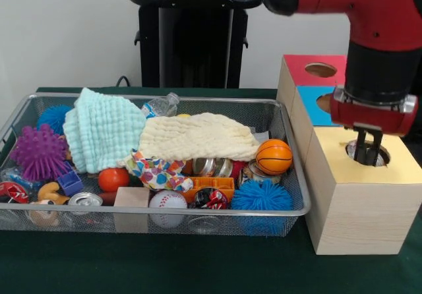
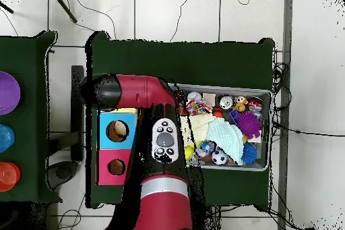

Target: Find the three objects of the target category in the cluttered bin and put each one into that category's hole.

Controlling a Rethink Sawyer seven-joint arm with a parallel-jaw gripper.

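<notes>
My gripper (image 1: 368, 154) hangs straight down over the round hole (image 1: 382, 157) in the yellow-topped wooden box (image 1: 359, 208), with its tip reaching into the opening. Something silvery (image 1: 353, 150) shows inside the hole beside it; I cannot tell what it is. In the wire mesh bin (image 1: 198, 212) lie several cans: a silver one (image 1: 84, 200) at the front left, a red and black one (image 1: 210, 198) and a shiny one (image 1: 212, 167) under the cream towel (image 1: 198, 137). In the overhead view the red arm (image 2: 145, 99) hides the gripper.
Blue-topped (image 1: 310, 106) and red-topped (image 1: 300, 70) boxes stand behind the yellow one. The bin also holds a mint towel (image 1: 102, 129), a purple spiky ball (image 1: 38, 152), blue spiky balls (image 1: 262, 196), a basketball (image 1: 273, 157), a baseball (image 1: 167, 202) and a wooden block (image 1: 132, 198).
</notes>
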